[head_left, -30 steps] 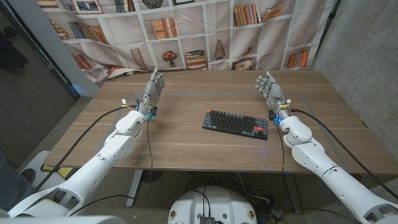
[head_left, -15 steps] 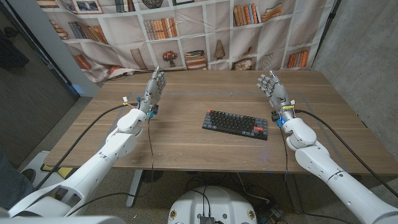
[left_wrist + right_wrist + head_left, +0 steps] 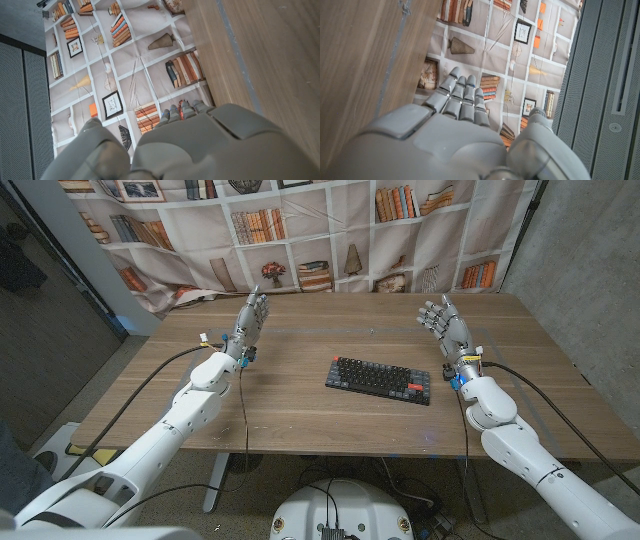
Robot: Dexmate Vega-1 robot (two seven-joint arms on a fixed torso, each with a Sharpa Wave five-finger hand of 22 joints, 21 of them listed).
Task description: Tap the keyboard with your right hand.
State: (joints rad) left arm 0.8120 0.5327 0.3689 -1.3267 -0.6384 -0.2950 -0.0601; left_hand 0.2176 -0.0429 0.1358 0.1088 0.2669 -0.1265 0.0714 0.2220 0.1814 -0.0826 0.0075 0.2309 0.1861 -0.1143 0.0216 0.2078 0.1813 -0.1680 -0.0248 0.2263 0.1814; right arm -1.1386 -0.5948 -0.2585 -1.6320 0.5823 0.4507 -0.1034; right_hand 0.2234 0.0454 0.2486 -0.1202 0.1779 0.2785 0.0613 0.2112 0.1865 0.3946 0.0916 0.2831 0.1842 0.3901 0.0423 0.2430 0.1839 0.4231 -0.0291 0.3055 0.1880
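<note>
A black keyboard (image 3: pixel 379 378) with a few red keys lies near the middle of the wooden table (image 3: pixel 300 405), angled slightly. My right hand (image 3: pixel 449 326) is raised to the right of the keyboard and a little beyond it, fingers apart and pointing up, holding nothing and apart from the keys. Its palm side shows in the right wrist view against the bookshelf backdrop. My left hand (image 3: pixel 249 320) stands upright at the table's far left, fingers apart and empty; its palm side shows in the left wrist view.
A bookshelf-print curtain (image 3: pixel 300 240) hangs behind the table's far edge. Cables (image 3: pixel 520 375) trail from both wrists across the table. Dark panels stand at the left and a grey wall at the right.
My right hand and forearm have drifted to the right, away from the keyboard, and risen slightly. The left hand has shifted only slightly.
</note>
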